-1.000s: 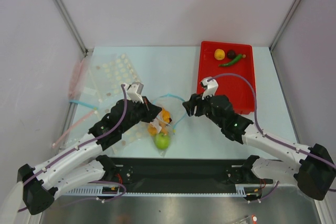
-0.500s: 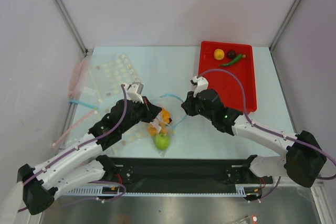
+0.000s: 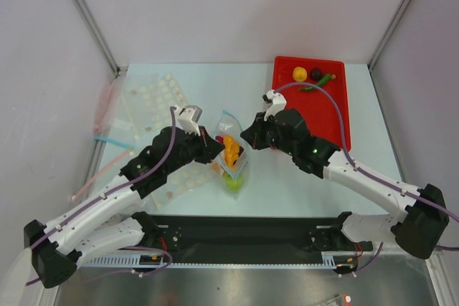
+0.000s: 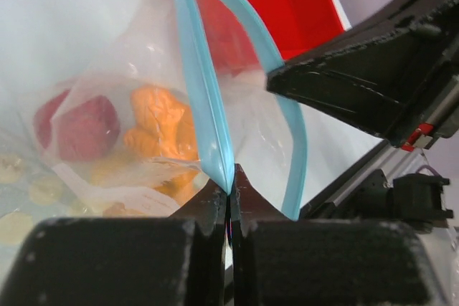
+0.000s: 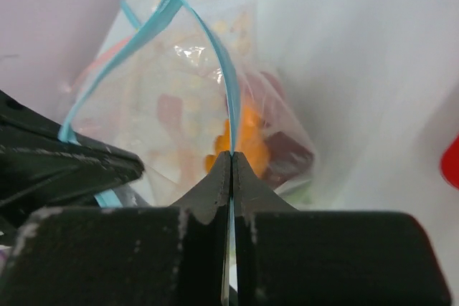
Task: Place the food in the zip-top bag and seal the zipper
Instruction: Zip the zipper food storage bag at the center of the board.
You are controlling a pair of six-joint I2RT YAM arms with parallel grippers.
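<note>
zip-top bag (image 3: 225,128): raised, mouth open | orange bunch (image 3: 231,150), green apple (image 3: 232,181) inside | zipper (image 4: 204,98) unsealed

Place: a robotics lab, set up as an enclosed test cell.
Enclosure: plain white walls (image 3: 215,12) are framed by metal struts (image 3: 86,16) around a pale table (image 3: 215,84).
Rig: two arms (image 3: 107,198) are bolted to a black rail (image 3: 244,238) at the near edge, and purple cables (image 3: 170,141) are routed along them.
Props: toy food (image 3: 300,74) is laid out in a red tray (image 3: 323,109).
</note>
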